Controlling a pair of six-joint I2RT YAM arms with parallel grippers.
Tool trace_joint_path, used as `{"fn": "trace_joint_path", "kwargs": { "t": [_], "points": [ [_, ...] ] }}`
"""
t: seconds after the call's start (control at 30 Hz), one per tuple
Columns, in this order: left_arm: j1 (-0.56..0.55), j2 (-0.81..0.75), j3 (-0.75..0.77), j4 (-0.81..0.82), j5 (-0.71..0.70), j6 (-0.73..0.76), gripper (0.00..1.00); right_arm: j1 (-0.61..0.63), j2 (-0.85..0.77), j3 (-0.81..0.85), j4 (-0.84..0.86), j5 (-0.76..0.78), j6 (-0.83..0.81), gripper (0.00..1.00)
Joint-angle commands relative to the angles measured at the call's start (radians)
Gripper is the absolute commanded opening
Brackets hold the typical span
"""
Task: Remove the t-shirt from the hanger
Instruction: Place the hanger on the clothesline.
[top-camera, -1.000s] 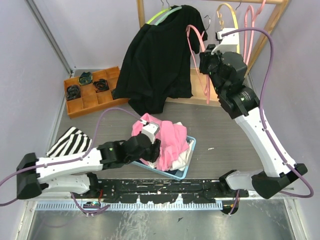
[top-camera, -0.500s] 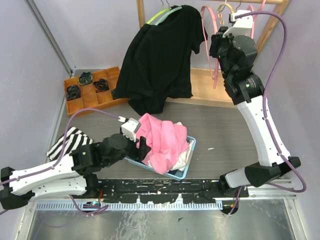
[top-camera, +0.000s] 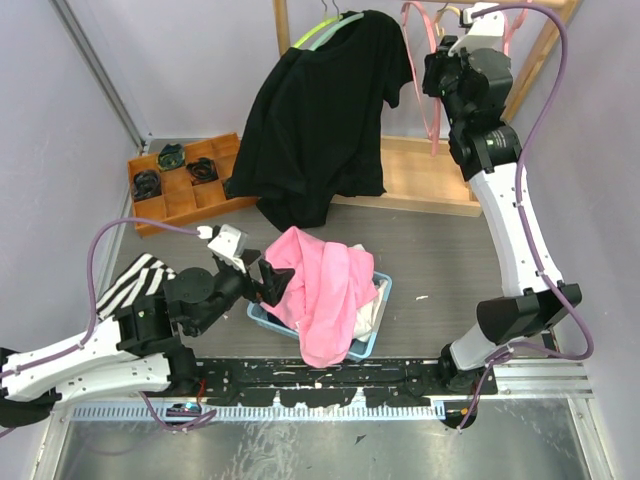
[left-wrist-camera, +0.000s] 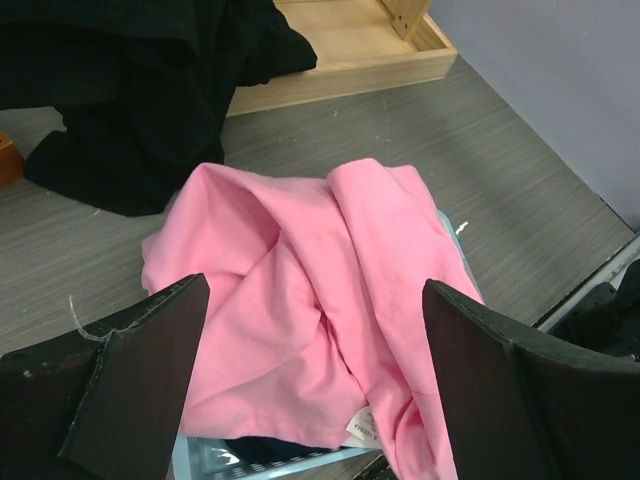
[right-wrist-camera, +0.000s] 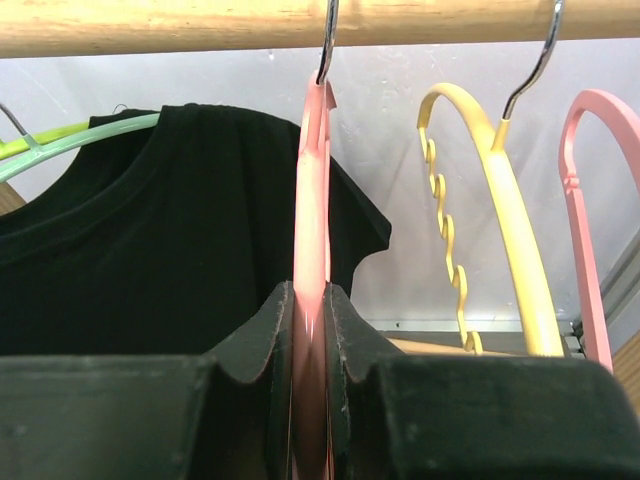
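Note:
A pink t-shirt (top-camera: 320, 285) lies heaped over a light blue basket (top-camera: 375, 335), free of any hanger. My left gripper (top-camera: 272, 280) stands open just left of it; in the left wrist view its fingers flank the pink t-shirt (left-wrist-camera: 300, 290) without touching. My right gripper (top-camera: 438, 75) is up at the wooden rail (right-wrist-camera: 200, 25), shut on a bare pink hanger (right-wrist-camera: 312, 200) whose hook reaches over the rail. A black t-shirt (top-camera: 320, 120) hangs on a green hanger (top-camera: 315, 35) to its left.
A yellow hanger (right-wrist-camera: 500, 200) and another pink hanger (right-wrist-camera: 585, 220) hang right of the held one. The wooden rack base (top-camera: 420, 180) lies at the back. An orange tray (top-camera: 150, 222) holds dark items at left, and a striped cloth (top-camera: 140, 280) lies in front of it.
My left gripper opened, let go of the pink t-shirt and drew back left. My right gripper carried the pink hanger up to the rail.

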Motion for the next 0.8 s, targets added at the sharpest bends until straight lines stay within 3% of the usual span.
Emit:
{"fn": "trace_joint_path", "kwargs": {
  "t": [0.0,0.2,0.37,0.5,0.77],
  "points": [
    [-0.003,0.003,-0.001,0.061,-0.047,0.019,0.95,-0.012,0.006,0.063,0.096,-0.045,0.016,0.01],
    [-0.004,0.009,0.005,0.078,-0.084,0.026,0.96,-0.019,0.028,0.057,0.083,-0.054,0.027,0.01],
    [-0.002,0.029,0.046,0.075,-0.144,0.049,0.99,-0.019,0.020,0.045,0.059,-0.030,0.033,0.34],
    [-0.004,0.044,0.062,0.087,-0.160,0.072,1.00,-0.020,0.018,0.065,0.035,-0.014,0.028,0.50],
    [-0.003,0.052,0.067,0.103,-0.213,0.099,0.98,-0.001,-0.083,0.044,0.040,-0.012,0.019,0.61]
  ]
}}
